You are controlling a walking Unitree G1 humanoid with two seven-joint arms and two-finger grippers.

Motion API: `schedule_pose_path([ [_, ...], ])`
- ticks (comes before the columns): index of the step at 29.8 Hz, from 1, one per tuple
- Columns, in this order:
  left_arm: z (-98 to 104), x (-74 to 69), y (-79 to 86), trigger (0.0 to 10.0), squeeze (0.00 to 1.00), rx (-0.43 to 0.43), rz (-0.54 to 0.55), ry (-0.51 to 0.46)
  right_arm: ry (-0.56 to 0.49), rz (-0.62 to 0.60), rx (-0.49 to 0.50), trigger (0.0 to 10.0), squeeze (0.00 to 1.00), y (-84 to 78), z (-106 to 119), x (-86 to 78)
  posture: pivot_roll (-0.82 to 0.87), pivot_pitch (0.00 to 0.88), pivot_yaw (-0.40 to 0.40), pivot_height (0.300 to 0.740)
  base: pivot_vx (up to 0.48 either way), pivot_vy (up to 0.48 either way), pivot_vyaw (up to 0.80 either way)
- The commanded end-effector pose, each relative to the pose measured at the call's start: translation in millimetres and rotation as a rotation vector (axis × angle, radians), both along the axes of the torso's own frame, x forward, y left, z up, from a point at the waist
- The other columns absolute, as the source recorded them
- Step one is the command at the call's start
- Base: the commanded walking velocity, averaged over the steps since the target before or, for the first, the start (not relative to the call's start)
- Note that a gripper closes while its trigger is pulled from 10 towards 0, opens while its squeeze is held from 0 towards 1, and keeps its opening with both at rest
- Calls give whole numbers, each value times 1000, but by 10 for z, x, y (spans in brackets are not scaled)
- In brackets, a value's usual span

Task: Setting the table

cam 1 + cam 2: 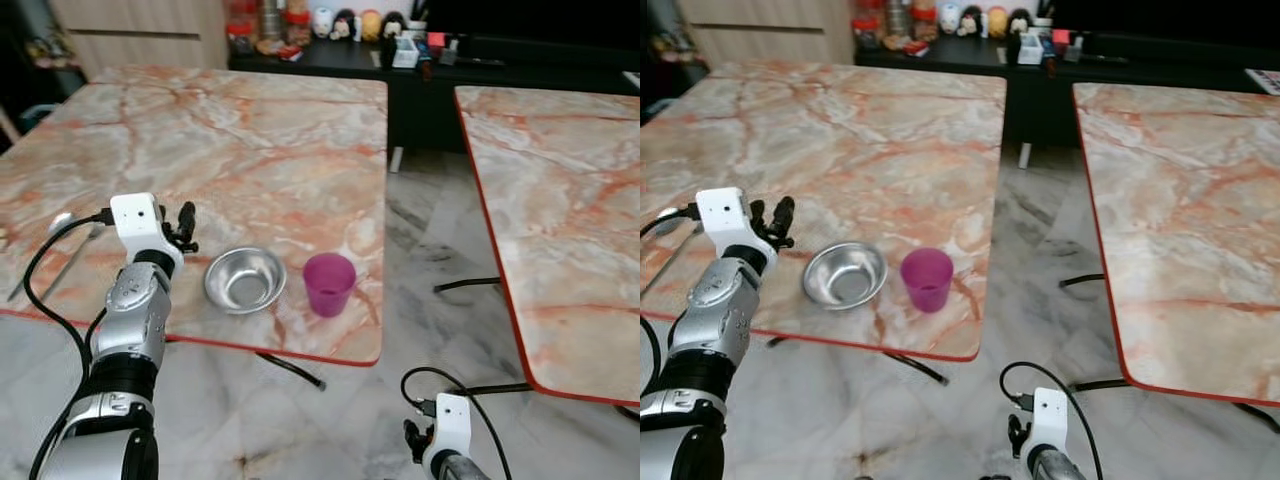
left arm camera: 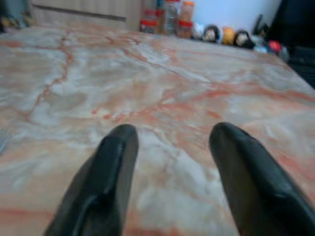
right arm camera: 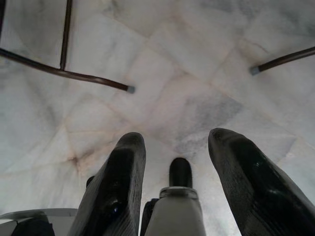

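Steel bowl point(image 1: 245, 279) at 3 o'clock of left gripper point(image 1: 184, 226), jaws spread, empty; probably light, slippery — pinch rim.

Marble table point(image 1: 250, 140) carries steel bowl point(image 1: 245, 279), purple cup point(image 1: 329, 283), perhaps cutlery point(image 1: 62, 255).

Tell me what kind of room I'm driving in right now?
Probably a home dining area: two marble-patterned tables, a metal bowl and purple cup set out, and a dark sideboard with jars and figurines behind.

Bowl point(image 1: 245, 279) left of cup point(image 1: 329, 284) on table point(image 1: 230, 140); spoon point(image 1: 70, 255) far left.
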State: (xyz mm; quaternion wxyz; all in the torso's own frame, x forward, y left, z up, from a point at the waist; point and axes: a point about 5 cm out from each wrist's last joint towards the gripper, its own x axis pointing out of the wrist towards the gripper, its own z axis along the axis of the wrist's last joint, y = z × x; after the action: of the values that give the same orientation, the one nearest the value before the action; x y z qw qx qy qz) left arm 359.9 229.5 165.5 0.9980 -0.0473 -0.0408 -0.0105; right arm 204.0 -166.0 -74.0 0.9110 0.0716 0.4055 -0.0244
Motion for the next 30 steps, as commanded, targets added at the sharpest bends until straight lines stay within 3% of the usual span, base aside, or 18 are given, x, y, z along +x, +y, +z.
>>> schedule_pose_path([
  [1,-34,-49,11,10000,1000,-4,-87,58,22,-8,7,10000,0,22,-38,-65,87,138,11,740,0,0,0],
  [16,-151,-192,-11,10000,1000,51,-231,221,32,-10,15,10000,0,63,-64,-113,96,154,29,740,0,0,0],
  [17,-154,-198,-22,10000,780,62,-239,225,31,-12,16,10000,0,62,-62,-110,97,156,29,740,0,0,0],
  [18,-161,-201,-32,10000,0,71,-244,234,31,-12,16,10000,0,60,-62,-110,96,159,31,740,0,0,0],
  [30,-242,-166,-142,10000,0,87,-273,298,28,-12,15,10000,0,49,-57,-103,89,155,27,740,0,0,0],
])
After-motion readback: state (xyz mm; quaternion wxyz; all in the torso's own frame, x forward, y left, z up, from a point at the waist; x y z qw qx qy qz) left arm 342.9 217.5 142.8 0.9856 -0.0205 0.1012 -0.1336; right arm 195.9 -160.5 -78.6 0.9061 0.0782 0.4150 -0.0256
